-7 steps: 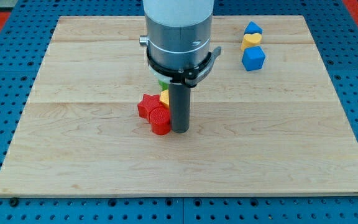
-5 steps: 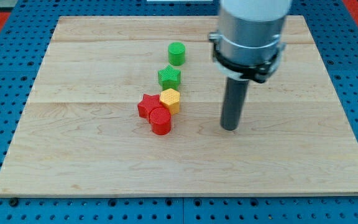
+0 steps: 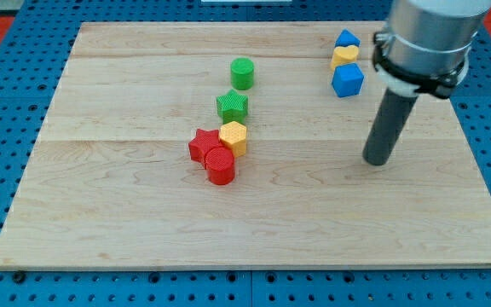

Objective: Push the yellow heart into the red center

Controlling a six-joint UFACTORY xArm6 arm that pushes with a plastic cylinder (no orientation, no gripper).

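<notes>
**Heart Far From the Reds, Rod Waiting Off to One Side**

The yellow heart (image 3: 345, 56) sits near the view's top right of the wooden surface (image 3: 101, 213). It is wedged between a small blue block (image 3: 346, 39) above it and a blue cube (image 3: 348, 80) below it, and seems to touch both. That packing probably explains where the tip (image 3: 377, 161) stands: down and to the right of the stack, clear of every block, as if lining up to come round behind the heart. There are no fingers to spread or pinch here, just a bare dark rod that touches nothing.

The target looks to be the red star (image 3: 201, 145) and red cylinder (image 3: 221, 165), pressed together left of the middle. A yellow hexagon (image 3: 233, 137) rests against them. A green star (image 3: 232, 106) and green cylinder (image 3: 242, 73) stand above, near the heart's likely path, so I'd say the push has to slide in beneath them.
</notes>
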